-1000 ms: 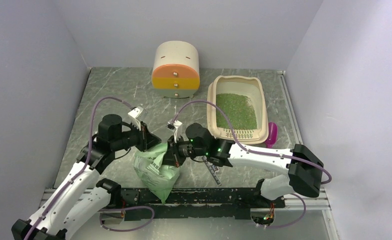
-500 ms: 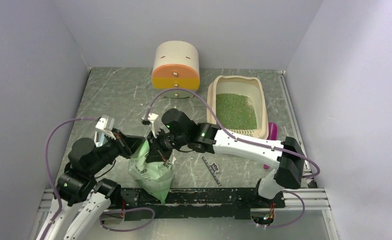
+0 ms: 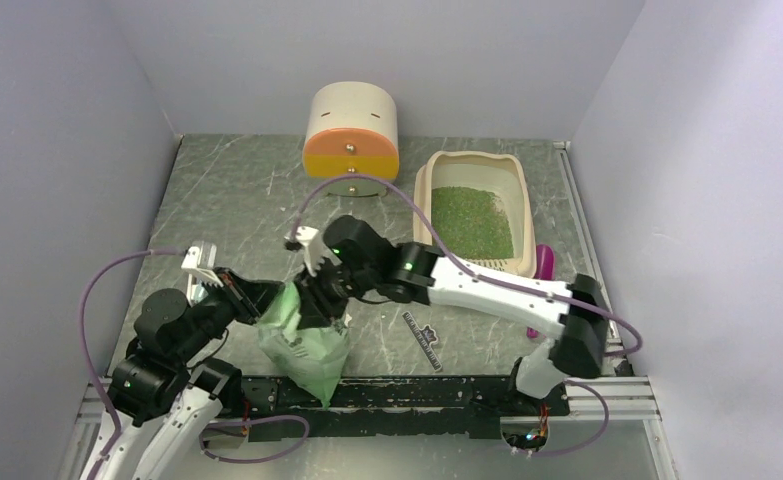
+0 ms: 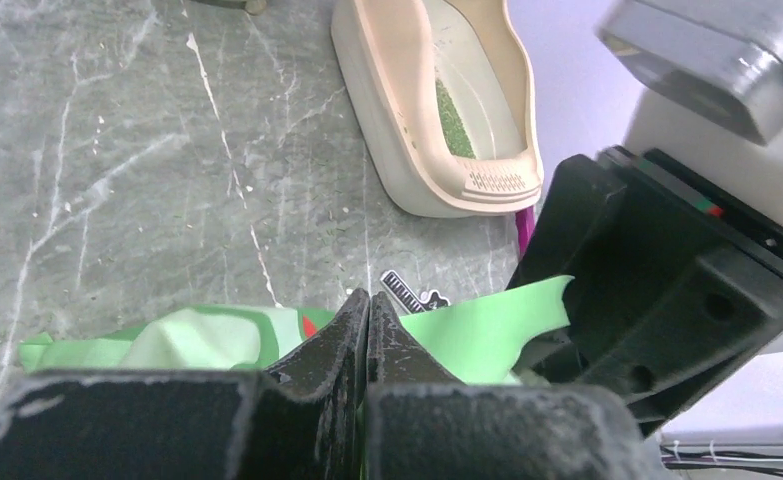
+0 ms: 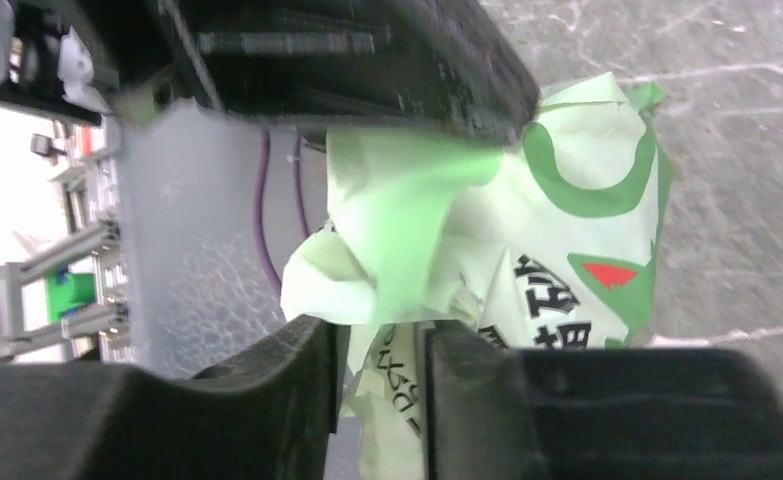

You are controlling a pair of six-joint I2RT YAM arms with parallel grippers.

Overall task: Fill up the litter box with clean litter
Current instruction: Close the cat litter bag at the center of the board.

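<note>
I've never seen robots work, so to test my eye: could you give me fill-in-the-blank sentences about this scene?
1. The beige plastic rectangular litter box holds loose granules coloured ____.
2. The left gripper is shut on the green printed plastic ____.
3. The round beige drawer unit has an ____ front.
Missing words: green; bag; orange.
</note>
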